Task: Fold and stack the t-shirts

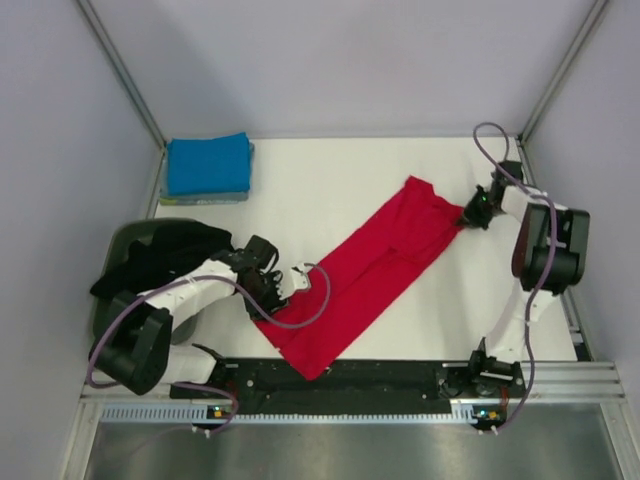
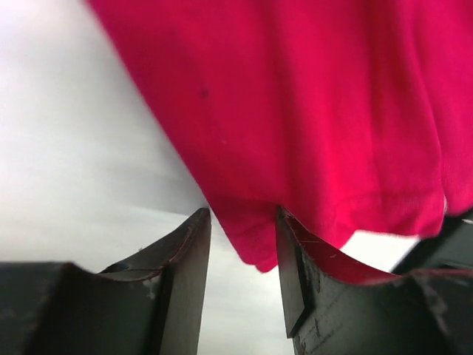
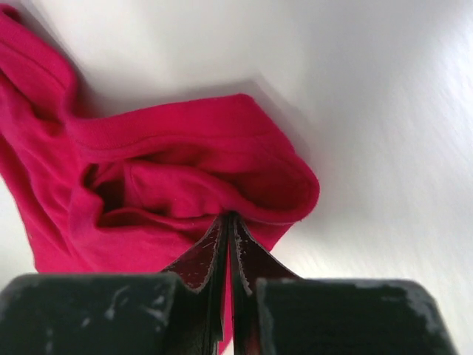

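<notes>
The red t-shirt (image 1: 370,270) lies in a long diagonal band from the near left to the far right of the white table (image 1: 330,175). My left gripper (image 1: 290,285) is at the shirt's left edge. In the left wrist view its jaws (image 2: 242,229) stand open, with a corner of the red cloth (image 2: 295,111) hanging between the tips. My right gripper (image 1: 468,215) is at the shirt's far right end. In the right wrist view it (image 3: 229,220) is shut on a bunched fold of the red shirt (image 3: 185,170). A folded blue t-shirt (image 1: 208,165) lies at the far left corner.
A black t-shirt (image 1: 165,255) is heaped over the dark grey-green tub (image 1: 120,250) at the left edge, beside my left arm. Metal frame posts rise at the two far corners. A black rail (image 1: 350,375) runs along the near edge.
</notes>
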